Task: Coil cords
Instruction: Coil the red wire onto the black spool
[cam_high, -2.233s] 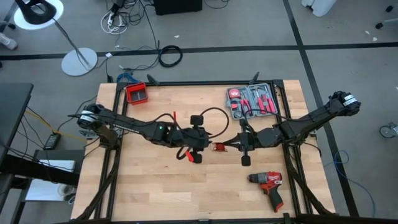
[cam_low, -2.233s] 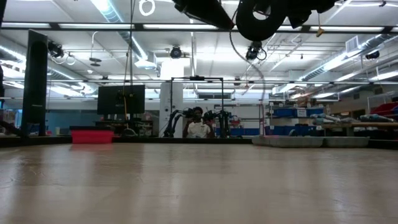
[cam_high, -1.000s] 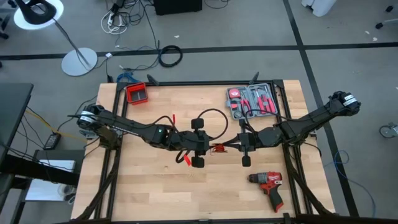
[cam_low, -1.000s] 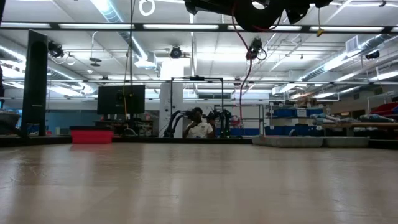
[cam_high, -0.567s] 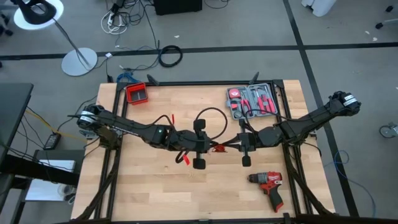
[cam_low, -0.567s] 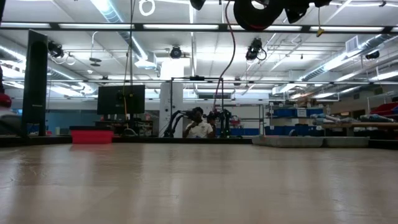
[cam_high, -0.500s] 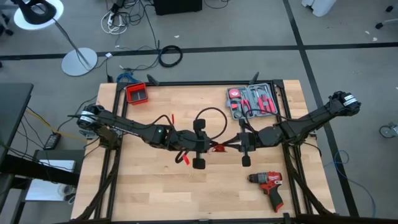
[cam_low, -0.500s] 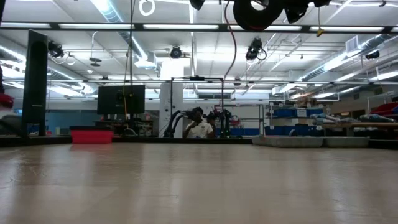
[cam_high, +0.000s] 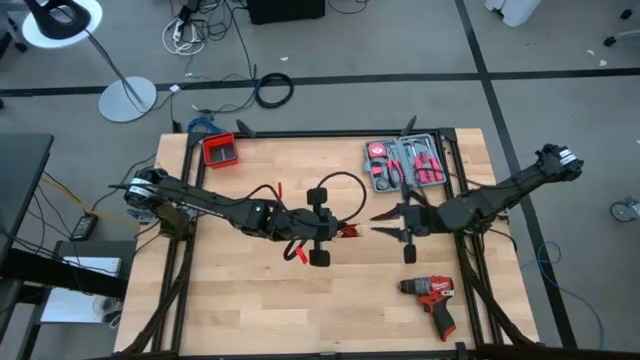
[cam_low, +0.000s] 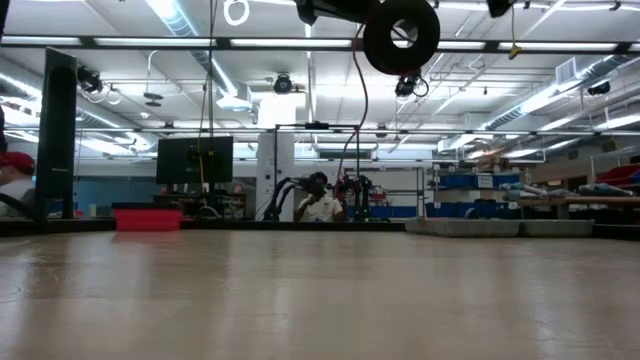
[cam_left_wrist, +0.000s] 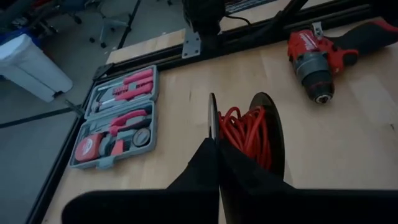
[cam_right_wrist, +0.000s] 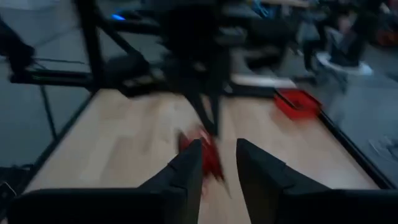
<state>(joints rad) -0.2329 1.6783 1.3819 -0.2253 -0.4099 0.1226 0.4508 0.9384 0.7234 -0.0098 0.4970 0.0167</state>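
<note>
My left pincer (cam_high: 335, 233) hangs above the middle of the counter (cam_high: 250, 300), clenched on the cords (cam_high: 345, 232). From above I see only a small red knot at its tips, with a black loop (cam_high: 340, 190) arching back over my wrist and a red end clip (cam_high: 298, 256) dangling below the arm. My own left wrist camera tells more: the fingers (cam_left_wrist: 214, 155) are pressed together, and just past them sits a tight red coil (cam_left_wrist: 245, 134) of thin wire. That same view looks across to the red drill (cam_left_wrist: 323, 50) and the open tool kit (cam_left_wrist: 115, 121), both lying well apart from the coil.

My right pincer (cam_high: 388, 222) is just beside the cords but apart from them, its two fingers spread and nothing between them. The overhead view shows the gap between it and the red bundle. The right wrist camera is blurred, yet I make out my two fingers (cam_right_wrist: 186, 168) standing apart, with a red smear of wire (cam_right_wrist: 208, 155) beyond them and a red bin (cam_right_wrist: 298, 102) at the far edge of the counter.

The level view along the counter shows the red bin and the tool kit; a round dark spool hangs in from the top edge, and a thin red strand (cam_low: 355, 110) trails down from it, clear of the surface. Far behind, a person (cam_low: 320, 200) sits in the room.

A second red clip (cam_high: 279, 187) shows from above near my left forearm.
</note>
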